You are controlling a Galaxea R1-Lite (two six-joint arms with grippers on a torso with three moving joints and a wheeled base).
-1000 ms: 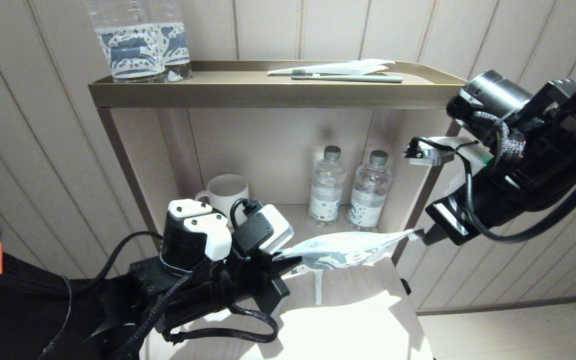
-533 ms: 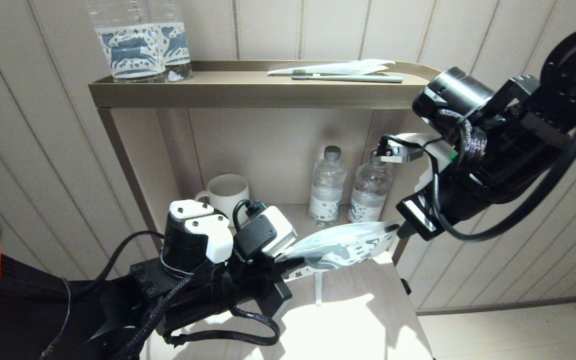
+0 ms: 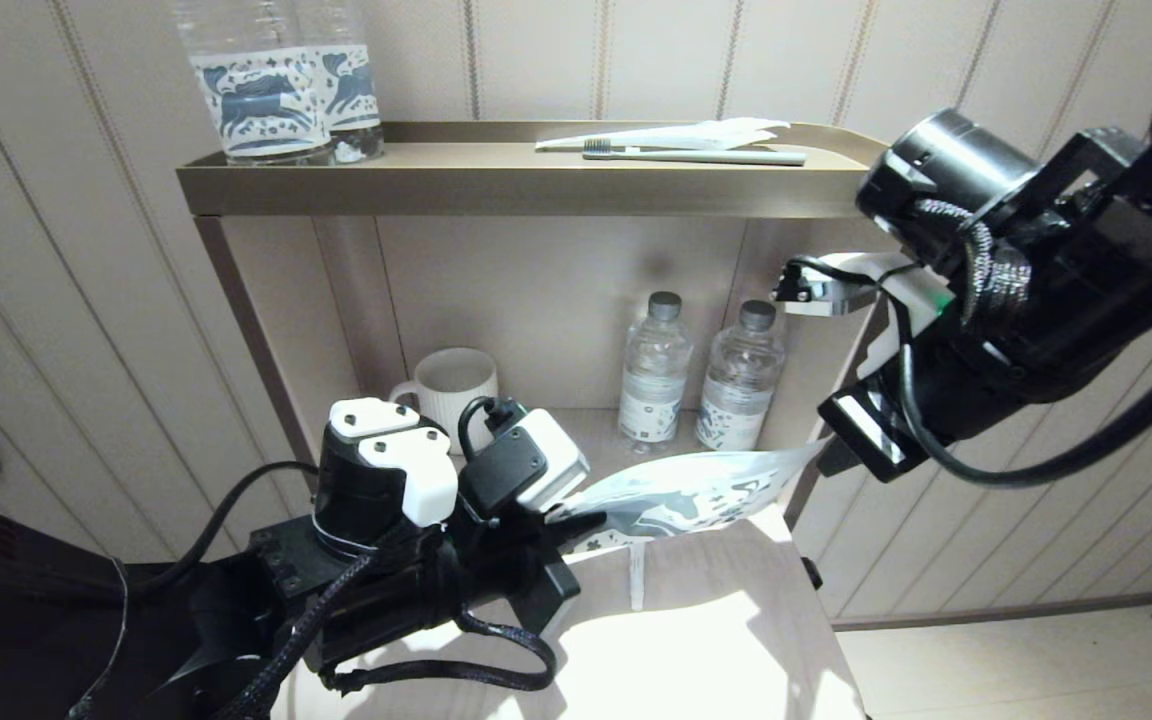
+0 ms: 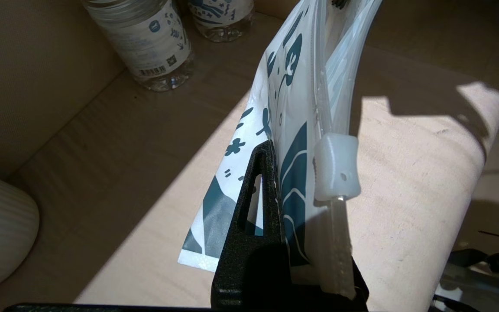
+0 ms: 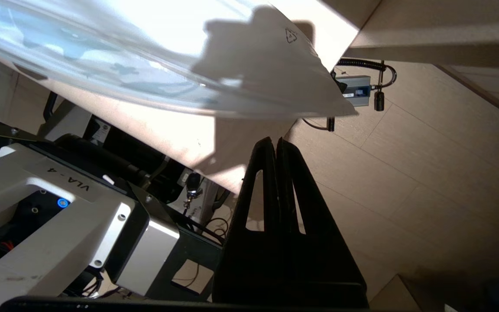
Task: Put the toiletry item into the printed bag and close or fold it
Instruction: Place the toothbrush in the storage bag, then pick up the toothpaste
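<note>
Printed bag (image 3: 681, 492) clamped in left gripper (image 3: 576, 520); right gripper (image 3: 824, 462), jaws together, withdrawn from bag end.

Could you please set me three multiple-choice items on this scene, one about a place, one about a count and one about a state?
1. Where does the pale toothbrush lie?
A. on the top shelf
B. inside the mug
C. on the floor

2. How many small capped bottles stand beside the mug on the lower shelf?
A. one
B. two
C. four

3. How is the printed bag held?
A. lying loose on the lower shelf
B. clamped in the right gripper alone
C. pinched at one end by the left gripper, above the surface

Answers:
1 A, it rests on the top tray next to a white wrapper.
2 B, two capped bottles stand side by side.
3 C, the left wrist view shows the fingers shut on the bag; the right gripper is shut and empty.
</note>
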